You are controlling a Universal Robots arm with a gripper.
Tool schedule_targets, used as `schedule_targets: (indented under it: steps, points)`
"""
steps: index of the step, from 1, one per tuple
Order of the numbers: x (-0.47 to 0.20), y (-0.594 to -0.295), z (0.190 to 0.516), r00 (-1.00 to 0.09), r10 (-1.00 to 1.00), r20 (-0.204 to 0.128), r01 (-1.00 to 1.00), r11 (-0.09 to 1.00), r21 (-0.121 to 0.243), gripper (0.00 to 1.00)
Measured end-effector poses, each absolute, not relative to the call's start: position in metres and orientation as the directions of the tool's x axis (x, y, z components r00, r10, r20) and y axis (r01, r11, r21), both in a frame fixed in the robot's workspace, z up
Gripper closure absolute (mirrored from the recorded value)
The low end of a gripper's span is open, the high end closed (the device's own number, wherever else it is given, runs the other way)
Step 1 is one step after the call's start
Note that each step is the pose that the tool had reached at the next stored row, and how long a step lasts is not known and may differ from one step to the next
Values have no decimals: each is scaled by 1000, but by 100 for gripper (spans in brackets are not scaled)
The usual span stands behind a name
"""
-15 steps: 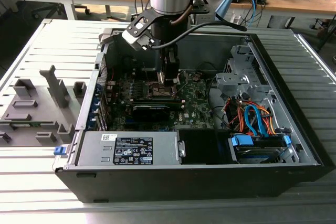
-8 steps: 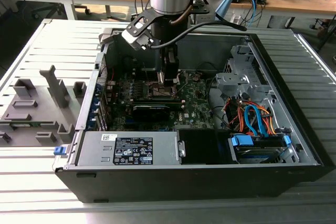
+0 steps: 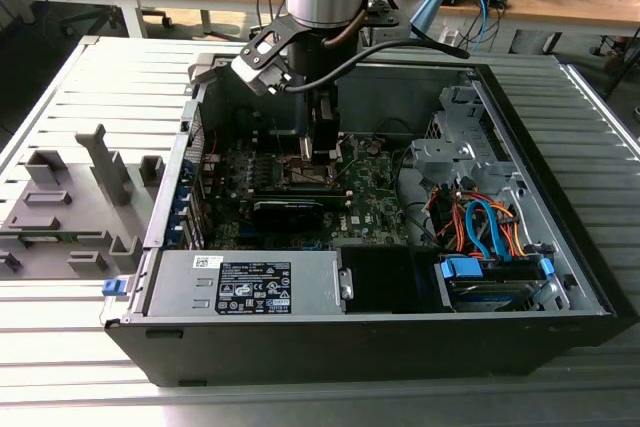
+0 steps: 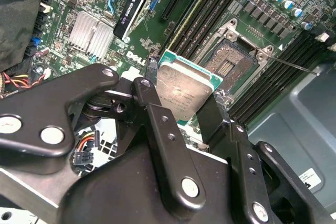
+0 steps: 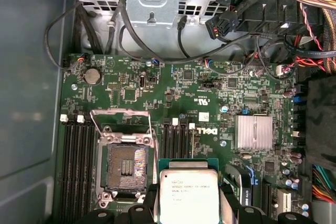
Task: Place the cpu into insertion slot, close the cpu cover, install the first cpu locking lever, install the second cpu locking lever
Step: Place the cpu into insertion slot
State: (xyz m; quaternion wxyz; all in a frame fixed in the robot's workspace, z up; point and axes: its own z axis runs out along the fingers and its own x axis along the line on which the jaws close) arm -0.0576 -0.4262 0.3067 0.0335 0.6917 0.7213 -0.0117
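On the slatted bench (image 3: 60, 77), the tool (image 3: 322, 154) pinches the cpu (image 5: 189, 195) by opposite edges just beside the insertion slot (image 5: 126, 167); probably light, stiff, fragile underneath.

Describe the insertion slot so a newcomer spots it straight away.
Look inside the open computer case at the green motherboard. Between two banks of long black memory slots sits the insertion slot. Unlike those narrow slots, it is a square silver-framed socket with a dark pin field, and the cpu hangs close beside it.
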Motion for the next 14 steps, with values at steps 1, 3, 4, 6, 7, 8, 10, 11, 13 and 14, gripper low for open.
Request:
schedule_targets:
  steps: [1,3,4,6,7,8,10,11,13,14]
  points:
    - [-58,-426,307,-39,997,-65,999,41,29,46]
    - [-58,-426,307,-34,997,-65,999,36,29,46]
    - [-58,-426,307,-32,997,-66,999,34,29,46]
    - [-58,-426,307,-30,997,-66,999,32,29,46]
    - [-58,-426,307,-28,997,-66,999,30,29,46]
    - [-58,-426,307,-26,997,-67,999,28,29,46]
    - [-58,-426,307,-21,997,-67,999,23,29,46]
    - [-58,-426,307,-20,998,-68,999,22,29,46]
    - [-58,-426,307,-17,998,-68,999,19,29,46]
    - [-58,-426,307,-16,998,-68,999,18,29,46]
